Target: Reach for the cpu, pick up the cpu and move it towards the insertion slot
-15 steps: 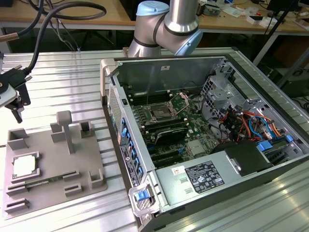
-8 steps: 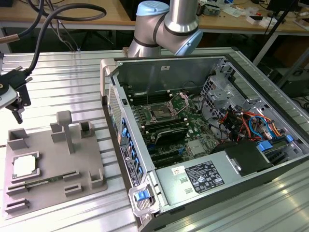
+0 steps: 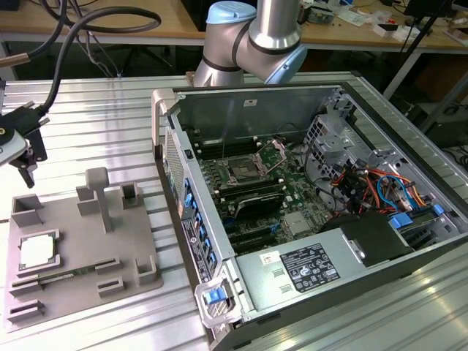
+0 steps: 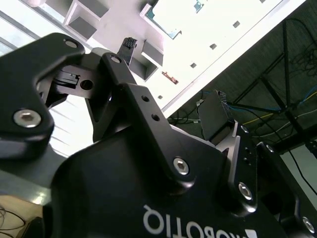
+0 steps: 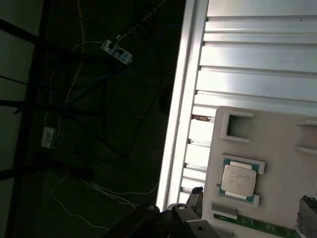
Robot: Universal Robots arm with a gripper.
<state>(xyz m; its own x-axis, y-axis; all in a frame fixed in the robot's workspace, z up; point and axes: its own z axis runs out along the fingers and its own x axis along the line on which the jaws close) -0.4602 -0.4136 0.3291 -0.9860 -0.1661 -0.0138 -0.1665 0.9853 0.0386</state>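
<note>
The cpu (image 3: 36, 251) is a pale silver square lying flat in a recess at the near-left of a grey plastic tray (image 3: 80, 241); in the first wrist view the cpu (image 5: 238, 181) shows its green-tan rim. My gripper (image 3: 22, 167) hangs above the table's left edge, beyond the tray and apart from the cpu. In the second wrist view the gripper (image 4: 171, 82) is open with nothing between its fingers. One fingertip (image 5: 195, 197) shows short of the cpu. The insertion slot (image 3: 241, 172) sits on the green board inside the open computer case.
The computer case (image 3: 307, 205) fills the exterior view's right, with cables, drive bays and a power supply. Raised grey blocks (image 3: 99, 194) stand on the tray, and a green memory stick (image 3: 66, 274) lies along its near side. A black hose (image 3: 73, 36) arcs above the gripper.
</note>
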